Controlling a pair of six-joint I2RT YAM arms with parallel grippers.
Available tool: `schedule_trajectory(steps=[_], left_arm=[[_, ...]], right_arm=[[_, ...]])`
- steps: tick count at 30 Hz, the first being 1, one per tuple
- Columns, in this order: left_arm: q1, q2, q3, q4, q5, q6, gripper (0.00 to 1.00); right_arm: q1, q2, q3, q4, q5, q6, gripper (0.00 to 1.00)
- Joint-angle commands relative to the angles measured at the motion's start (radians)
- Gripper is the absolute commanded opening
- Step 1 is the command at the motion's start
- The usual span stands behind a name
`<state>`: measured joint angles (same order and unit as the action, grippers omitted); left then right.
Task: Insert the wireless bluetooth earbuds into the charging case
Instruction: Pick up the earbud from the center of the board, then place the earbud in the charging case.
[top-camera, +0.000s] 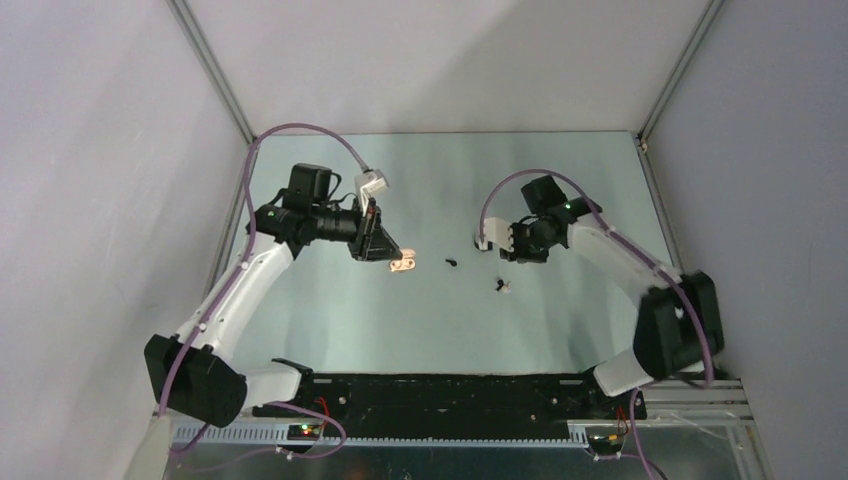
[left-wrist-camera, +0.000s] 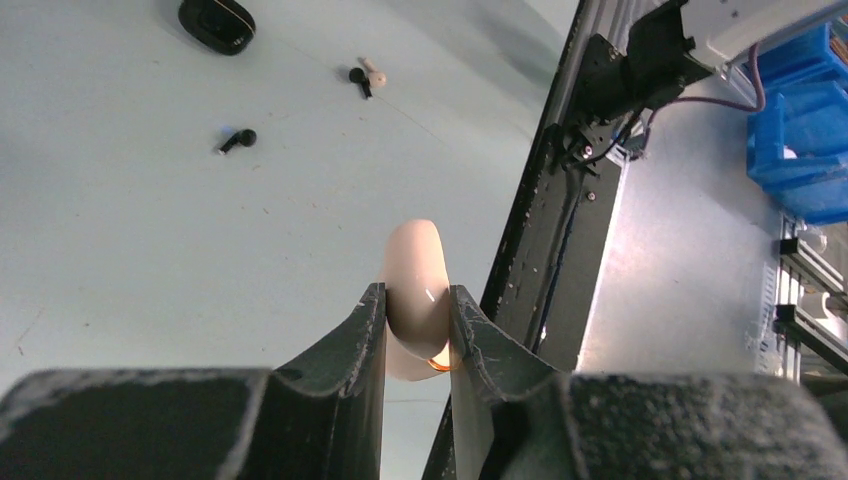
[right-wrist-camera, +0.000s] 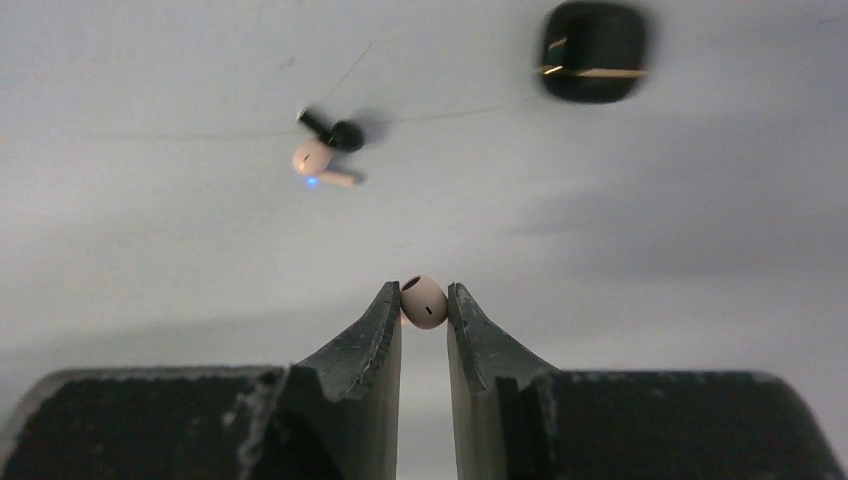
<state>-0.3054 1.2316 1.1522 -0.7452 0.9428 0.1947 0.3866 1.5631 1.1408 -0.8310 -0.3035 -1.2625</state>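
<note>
Right jaws: narrow, pinching a beige earbud (right-wrist-camera: 424, 302) at the tips, held above the tabletop (top-camera: 420, 330).
Left jaws: narrow, clamped on the beige charging case (left-wrist-camera: 415, 265). The case stands on edge between them and sticks out past the tips, with an orange glow at its lower seam.
Case height: it is held well clear of the tabletop.
Lone black earbud (left-wrist-camera: 238, 140): loose on the tabletop, ahead of my left jaws and between my two arms.
Bud pair: second black earbud (right-wrist-camera: 340, 133) and second beige earbud (right-wrist-camera: 315, 160) lie just beside each other on the tabletop, possibly touching. There is a blue light on the beige one.
Black charging case (right-wrist-camera: 593, 50): on the tabletop, shut, well apart from the pair and beyond my right jaws.
Earbuds seated in a case: none visible.
</note>
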Motion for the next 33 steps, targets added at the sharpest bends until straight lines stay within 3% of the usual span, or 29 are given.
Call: schedule_trajectory(steps=[1, 8, 12, 21, 33], left_arm=[[-0.018, 0.037, 0.078, 0.066, -0.029, -0.046, 0.00], [-0.039, 0.072, 0.091, 0.367, -0.170, -0.354, 0.00], [-0.042, 0.066, 0.080, 0.510, -0.151, -0.509, 0.00], [-0.055, 0.051, 0.011, 0.733, 0.013, -0.721, 0.00], [-0.054, 0.065, 0.014, 0.739, 0.106, -0.754, 0.00]], right_arm=[[0.060, -0.207, 0.023, 0.110, 0.012, 0.175, 0.00], [0.253, -0.477, -0.026, 0.483, 0.203, 0.497, 0.00], [0.375, -0.570, -0.078, 0.687, 0.278, 0.548, 0.00], [0.508, -0.527, -0.092, 0.912, 0.342, 0.480, 0.00], [0.602, -0.452, -0.122, 1.027, 0.377, 0.283, 0.00]])
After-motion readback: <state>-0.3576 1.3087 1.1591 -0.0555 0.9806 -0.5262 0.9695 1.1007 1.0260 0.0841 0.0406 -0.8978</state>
